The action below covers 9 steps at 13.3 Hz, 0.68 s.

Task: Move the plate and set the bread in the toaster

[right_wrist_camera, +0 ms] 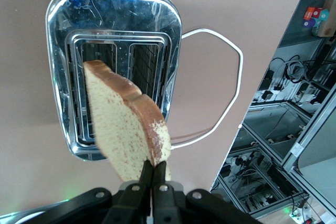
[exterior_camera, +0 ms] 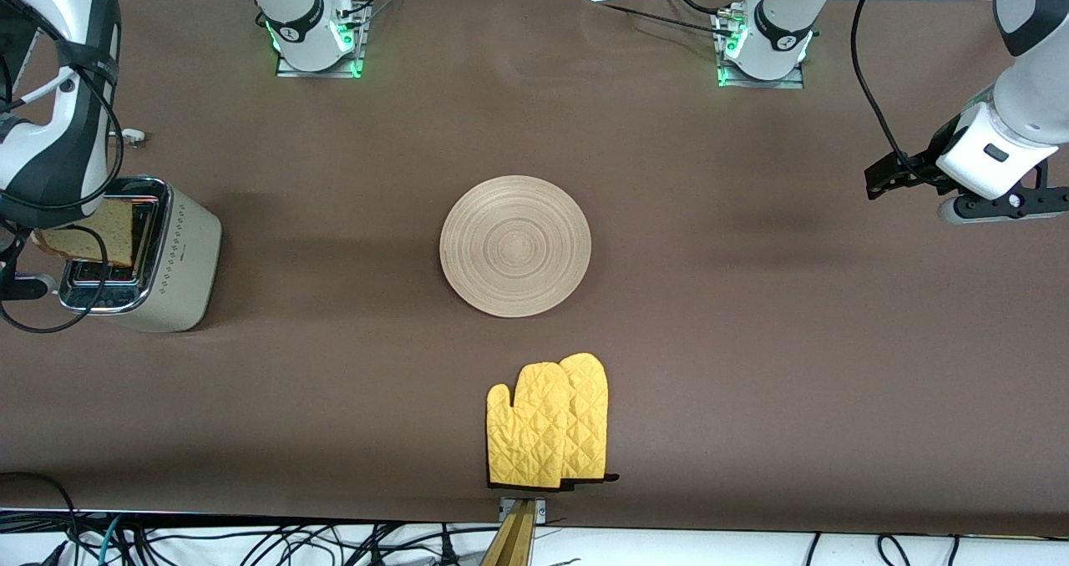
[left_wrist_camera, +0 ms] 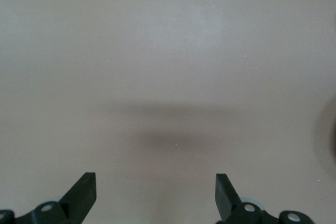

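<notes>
nearest the front camera lies a pair of yellow quilted oven mitts point(exterior_camera: 549, 422), flat at the table edge and apart from everything else, seemingly no part of the present step. farther in, at mid-table, rests the round light beige wooden plate with concentric ring grooves point(exterior_camera: 515, 245), bare and flat on the cloth; with no bread on it, the plate part of the job appears settled. toward the right arm's end stands the cream-beige two-slot toaster with a shiny chrome top point(exterior_camera: 159, 257), both slots empty in the right wrist view. the right gripper point(right_wrist_camera: 154, 174) hangs over it, jaws clamped on the lower edge of the squarish slice of light brown speckled bread with a darker crust point(right_wrist_camera: 123, 124), held on edge and tilted over one slot, presumably so it can drop in edgewise; it is not yet inserted. a white cord point(right_wrist_camera: 223, 77) loops beside the toaster. the left gripper point(left_wrist_camera: 156, 195) waits over bare table at the left arm's end, jaws wide apart and holding nothing. the surface is a plain brown cloth point(exterior_camera: 752, 341); cables and metal racking lie past its edges.
</notes>
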{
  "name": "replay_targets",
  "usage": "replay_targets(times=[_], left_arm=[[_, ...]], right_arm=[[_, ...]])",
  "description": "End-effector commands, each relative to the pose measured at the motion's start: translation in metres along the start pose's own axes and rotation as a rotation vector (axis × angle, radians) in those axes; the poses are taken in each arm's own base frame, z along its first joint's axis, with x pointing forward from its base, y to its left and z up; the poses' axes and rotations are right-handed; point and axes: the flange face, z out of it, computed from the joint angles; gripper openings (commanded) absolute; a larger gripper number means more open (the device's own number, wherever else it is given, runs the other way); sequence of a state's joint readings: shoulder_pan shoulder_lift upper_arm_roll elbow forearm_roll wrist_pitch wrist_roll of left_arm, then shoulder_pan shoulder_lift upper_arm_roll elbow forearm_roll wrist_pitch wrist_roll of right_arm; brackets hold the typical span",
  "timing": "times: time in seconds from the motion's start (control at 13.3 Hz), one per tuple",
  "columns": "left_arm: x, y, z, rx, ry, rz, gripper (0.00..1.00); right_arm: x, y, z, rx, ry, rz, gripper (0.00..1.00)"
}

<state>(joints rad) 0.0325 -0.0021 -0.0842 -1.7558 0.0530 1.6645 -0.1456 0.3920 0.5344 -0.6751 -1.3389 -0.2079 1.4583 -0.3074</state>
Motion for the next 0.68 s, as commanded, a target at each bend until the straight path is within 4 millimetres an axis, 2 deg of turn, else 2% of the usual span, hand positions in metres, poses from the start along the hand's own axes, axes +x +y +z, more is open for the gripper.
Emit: replay_targets(times=[0.0,0.38,0.6], left_arm=[[0.0,0.002,-0.003,0.0,-0.009,0.001,1.0],[0.0,0.001,-0.003,0.0,-0.009,0.0,1.0],[0.0,0.002,-0.003,0.001,-0.012,0.001,1.0]], right_arm=[[0.002,0.009,0.01,0.028,0.01,-0.002,0.0],[0.021,0.007,0.03,0.036,0.018,0.003,0.0],[0.035,-0.002,0.038,0.043,0.042,0.007,0.0]])
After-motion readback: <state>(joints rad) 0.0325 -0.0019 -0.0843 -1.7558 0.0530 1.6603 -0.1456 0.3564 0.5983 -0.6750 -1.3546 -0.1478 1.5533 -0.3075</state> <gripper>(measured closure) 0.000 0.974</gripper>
